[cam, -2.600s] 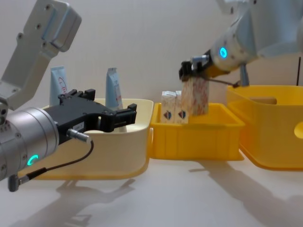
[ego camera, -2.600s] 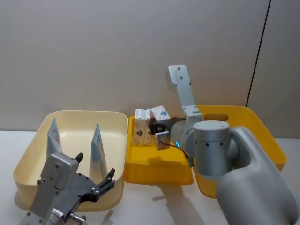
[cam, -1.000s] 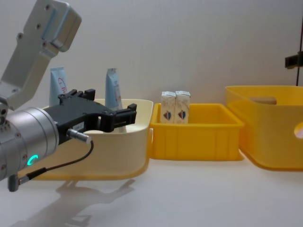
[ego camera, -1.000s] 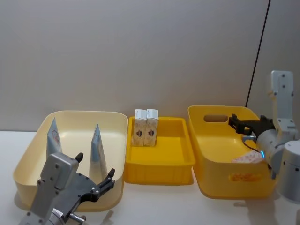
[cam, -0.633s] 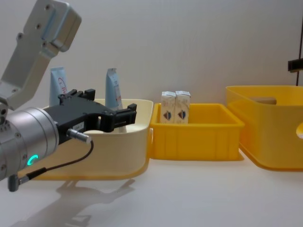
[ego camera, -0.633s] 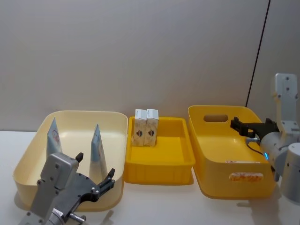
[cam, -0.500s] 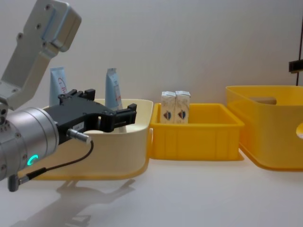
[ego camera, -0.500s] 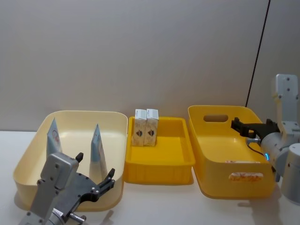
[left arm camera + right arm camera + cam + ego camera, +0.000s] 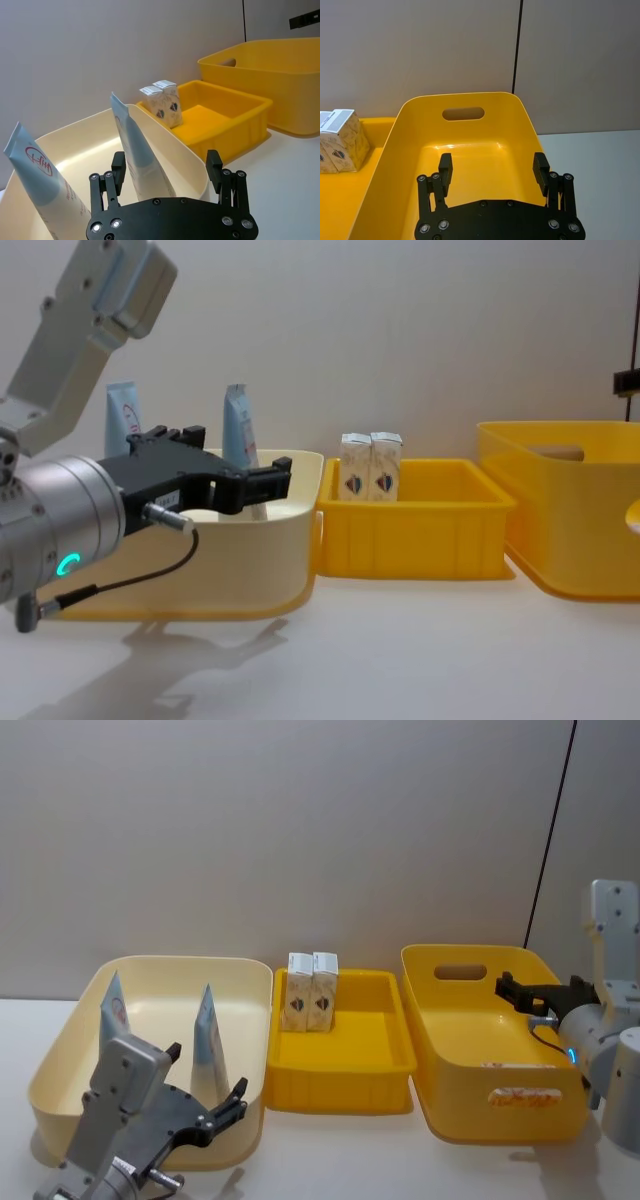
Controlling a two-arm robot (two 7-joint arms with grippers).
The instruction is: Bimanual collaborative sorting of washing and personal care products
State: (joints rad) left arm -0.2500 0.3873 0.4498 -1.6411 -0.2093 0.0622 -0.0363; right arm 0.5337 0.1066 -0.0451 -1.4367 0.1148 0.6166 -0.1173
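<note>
Right claw (image 9: 492, 161) has left the cartons (image 9: 312, 992), now wide and empty over the big bin (image 9: 460, 1105); left claw (image 9: 166, 162) wide, empty, near a tube (image 9: 137, 150).

Robot lab test bench, bare grey panelled wall (image 9: 250, 840), plain white tabletop (image 9: 400, 640), plastic bins (image 9: 340, 1088) in a row

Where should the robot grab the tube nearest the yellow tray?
Probably pinch the tube on its upper half, below the crimp, coming in level with the open left gripper. It stands crimp-up inside the cream bin, whose walls block its lower part.
</note>
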